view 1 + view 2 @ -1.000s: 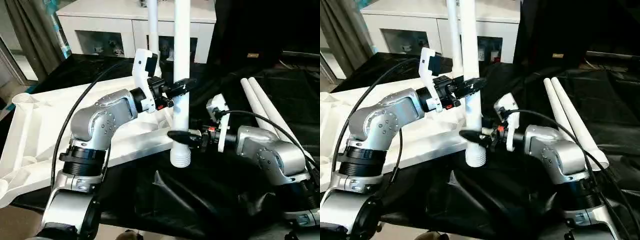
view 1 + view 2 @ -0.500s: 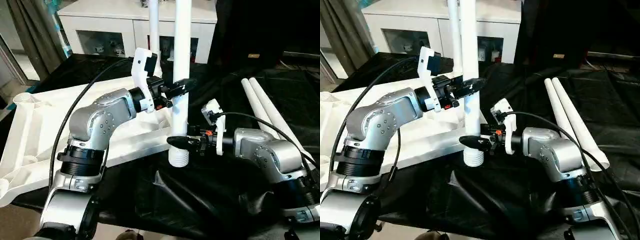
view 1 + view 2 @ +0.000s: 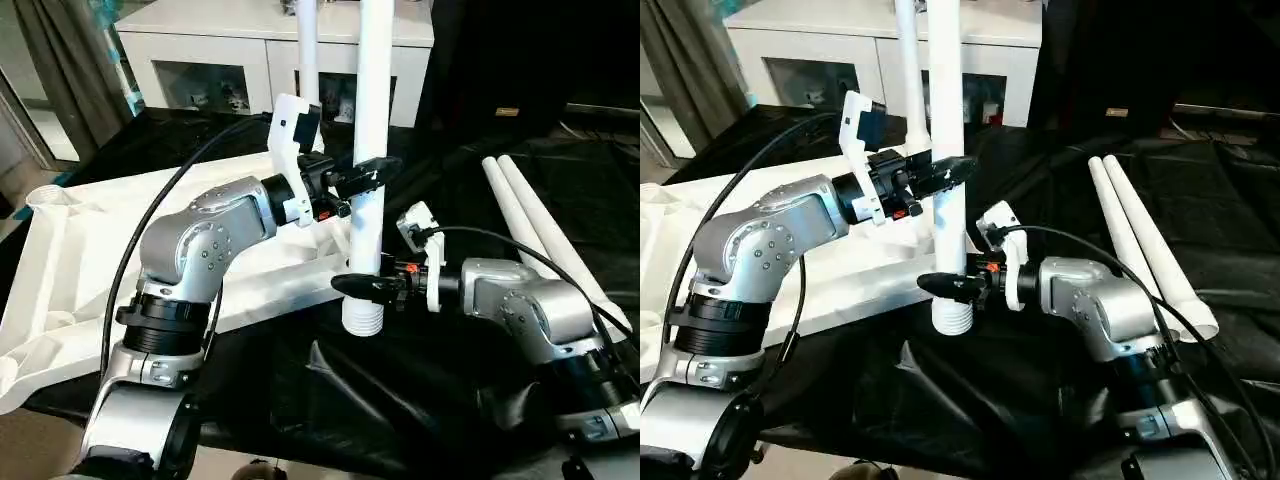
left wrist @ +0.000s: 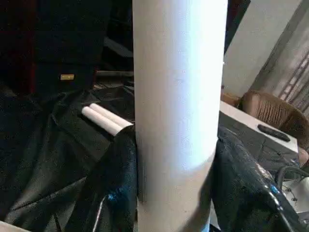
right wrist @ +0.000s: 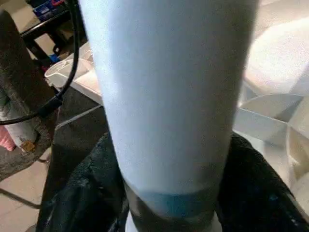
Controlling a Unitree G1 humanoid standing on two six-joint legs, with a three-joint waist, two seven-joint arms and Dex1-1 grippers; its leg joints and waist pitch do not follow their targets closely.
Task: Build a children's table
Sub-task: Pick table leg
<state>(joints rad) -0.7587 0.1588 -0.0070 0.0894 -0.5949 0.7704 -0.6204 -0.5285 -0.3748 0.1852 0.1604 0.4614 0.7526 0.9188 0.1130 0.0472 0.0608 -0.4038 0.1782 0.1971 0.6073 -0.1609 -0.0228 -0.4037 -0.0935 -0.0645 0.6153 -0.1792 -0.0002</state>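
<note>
The children's table lies in parts. Its white tabletop (image 3: 70,270) rests ribbed underside up on the left. One white leg (image 3: 373,90) stands upright in the air, threaded end (image 3: 362,316) down, just off the tabletop's near corner. My left gripper (image 3: 368,178) is shut on that leg at mid height; its fingers (image 4: 120,183) hug the tube (image 4: 178,106). My right gripper (image 3: 358,285) is shut on the same leg (image 5: 169,96) just above the threads. Another leg (image 3: 308,50) stands upright behind. Two more legs (image 3: 530,215) lie on the black cloth at the right.
A white cabinet (image 3: 200,55) with glass-fronted shelves stands at the back. Black cloth (image 3: 400,390) covers the work surface under and right of the held leg. A black cable (image 3: 160,215) loops over my left arm.
My right gripper has slid a little left along the cloth side and drawn its fingers in around the leg's lower end. The left gripper keeps its hold.
</note>
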